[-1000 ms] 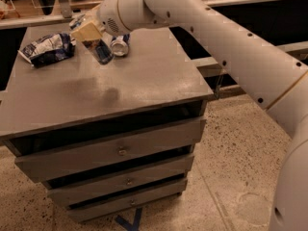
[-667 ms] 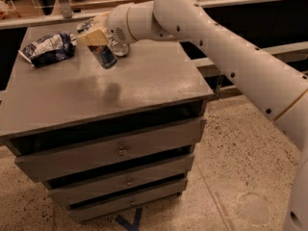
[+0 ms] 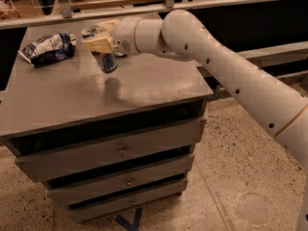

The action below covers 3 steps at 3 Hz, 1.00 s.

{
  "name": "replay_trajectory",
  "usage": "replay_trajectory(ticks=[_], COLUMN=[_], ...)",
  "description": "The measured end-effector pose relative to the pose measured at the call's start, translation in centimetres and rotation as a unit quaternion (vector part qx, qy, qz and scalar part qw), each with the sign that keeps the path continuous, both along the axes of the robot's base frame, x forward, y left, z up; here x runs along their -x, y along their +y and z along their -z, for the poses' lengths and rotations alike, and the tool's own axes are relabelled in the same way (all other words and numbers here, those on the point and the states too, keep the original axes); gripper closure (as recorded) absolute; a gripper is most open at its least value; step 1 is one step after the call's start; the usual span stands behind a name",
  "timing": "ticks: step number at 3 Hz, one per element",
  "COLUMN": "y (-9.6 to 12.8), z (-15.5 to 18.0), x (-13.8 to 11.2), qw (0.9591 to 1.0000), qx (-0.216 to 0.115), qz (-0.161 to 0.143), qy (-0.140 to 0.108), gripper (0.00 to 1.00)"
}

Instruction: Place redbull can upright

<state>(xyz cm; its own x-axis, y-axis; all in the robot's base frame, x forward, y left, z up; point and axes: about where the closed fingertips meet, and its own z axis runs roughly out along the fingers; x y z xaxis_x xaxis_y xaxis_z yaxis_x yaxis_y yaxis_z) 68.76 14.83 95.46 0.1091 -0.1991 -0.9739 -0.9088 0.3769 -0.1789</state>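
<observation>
Cream-coloured fingers (image 3: 96,42) of my claw (image 3: 101,49) are closed around the upper part of the redbull can (image 3: 106,63), so the claw is narrow and holding it. The can hangs in the air above the back half of the grey tabletop (image 3: 154,88), not touching it. It is tilted, with its lower end slanting down and toward the right side of my view. I can make out blue on its side and a paler end at the bottom; the top shows above the claw's fingers. A soft dark shadow (image 3: 113,88) lies on the tabletop right under it.

Just behind the claw I see the round silvery top of a second can (image 3: 90,31); the rest of it is covered. Further left, near the back corner, a blue-and-white snack bag (image 3: 48,48) lies crumpled on the tabletop, well apart from the held can.

My white arm (image 3: 216,57) reaches in from the right, crossing over the right edge of the tabletop. Below the tabletop are three grey drawers (image 3: 120,150), all shut. The cabinet stands on a speckled floor (image 3: 240,167).
</observation>
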Motion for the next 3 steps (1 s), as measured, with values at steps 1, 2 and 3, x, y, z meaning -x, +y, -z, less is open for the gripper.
replay_trajectory(ticks=[1,2,3], y=[-0.29,-0.57,-0.81], z=[0.38,0.8,1.35], x=[0.14,0.37,0.51], qw=[0.9997,0.9993,0.9992], qx=[-0.019,-0.032,-0.036], qz=[-0.002,-0.001,0.003], qy=[-0.014,-0.02,-0.017], gripper=[1.0,1.0,1.0])
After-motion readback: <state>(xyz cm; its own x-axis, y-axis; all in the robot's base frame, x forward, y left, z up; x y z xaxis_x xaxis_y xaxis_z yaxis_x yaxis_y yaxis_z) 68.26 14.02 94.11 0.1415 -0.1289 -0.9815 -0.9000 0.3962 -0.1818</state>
